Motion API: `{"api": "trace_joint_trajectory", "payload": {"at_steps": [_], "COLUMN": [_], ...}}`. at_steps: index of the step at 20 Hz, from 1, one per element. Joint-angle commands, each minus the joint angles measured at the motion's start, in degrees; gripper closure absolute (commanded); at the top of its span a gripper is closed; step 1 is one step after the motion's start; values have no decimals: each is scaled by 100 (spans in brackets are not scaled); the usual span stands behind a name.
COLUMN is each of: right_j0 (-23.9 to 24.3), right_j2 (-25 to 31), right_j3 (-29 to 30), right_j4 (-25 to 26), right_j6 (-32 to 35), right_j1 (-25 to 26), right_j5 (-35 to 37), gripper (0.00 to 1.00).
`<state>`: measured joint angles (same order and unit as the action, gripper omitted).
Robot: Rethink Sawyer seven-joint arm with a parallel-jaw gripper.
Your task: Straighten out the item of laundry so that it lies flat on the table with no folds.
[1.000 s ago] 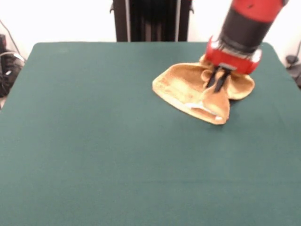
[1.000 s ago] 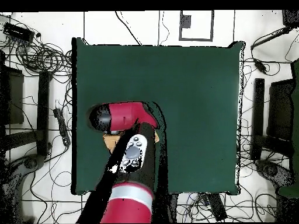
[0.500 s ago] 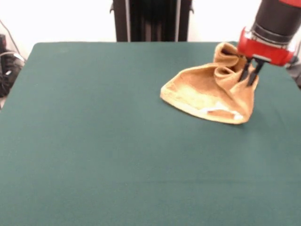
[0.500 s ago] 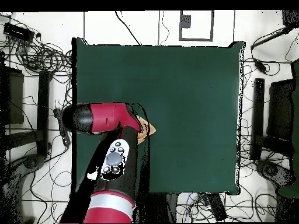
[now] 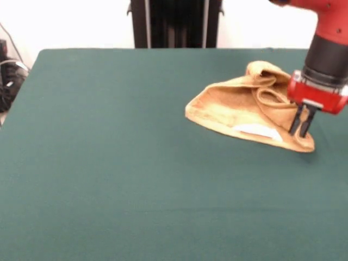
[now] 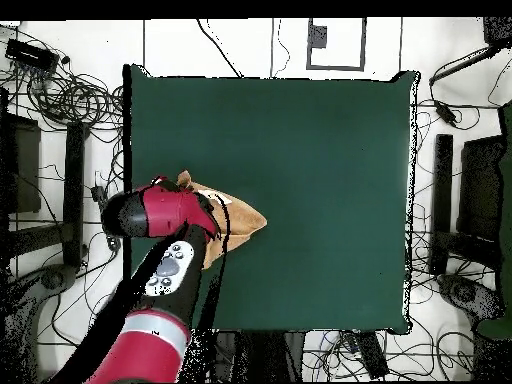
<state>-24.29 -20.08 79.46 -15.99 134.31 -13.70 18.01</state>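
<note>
One orange-tan terry towel (image 5: 244, 109) lies crumpled, folded on green tabletop (image 5: 109, 163); white label (image 5: 255, 130) faces up. Gripper (image 5: 302, 126) fingers (image 5: 295, 124) pinch towel's corner.

I was in a robotics lab, not a home. My table (image 6: 300, 110) was a big slab covered in dark green cloth, standing alone on a pale floor (image 6: 450, 340). Loose black cables (image 6: 60, 90) lay tangled all round it. Dark equipment stands (image 6: 75, 190) flanked both sides, and a monitor-like dark box (image 6: 20, 165) sat at one edge. A black pedestal column (image 5: 175, 23) stood behind the table against a plain white wall (image 5: 70, 22).
</note>
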Motion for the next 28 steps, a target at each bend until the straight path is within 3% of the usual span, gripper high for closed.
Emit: {"api": "trace_joint_trajectory", "payload": {"at_steps": [1,8,10,13,16,18,28], "right_j0": [-1518,-2181,-2273,-2366,-2236,-2224,-2505], "right_j2": [-1273,-1914,-1858,-1628,-1200,-880,-1647], "right_j3": [-88,-557,-556,-479,-258,-143,-804], "right_j4": [-1513,-2090,-2097,-2036,-1852,-1952,-2062], "right_j6": [3916,5656,5857,5828,5091,5052,6332], "right_j1": [1569,1790,1675,1430,1210,1071,1588], "right_j5": [867,3021,3253,3279,2298,2023,2821], "gripper": [100,100,100,100,100,100,100]}}
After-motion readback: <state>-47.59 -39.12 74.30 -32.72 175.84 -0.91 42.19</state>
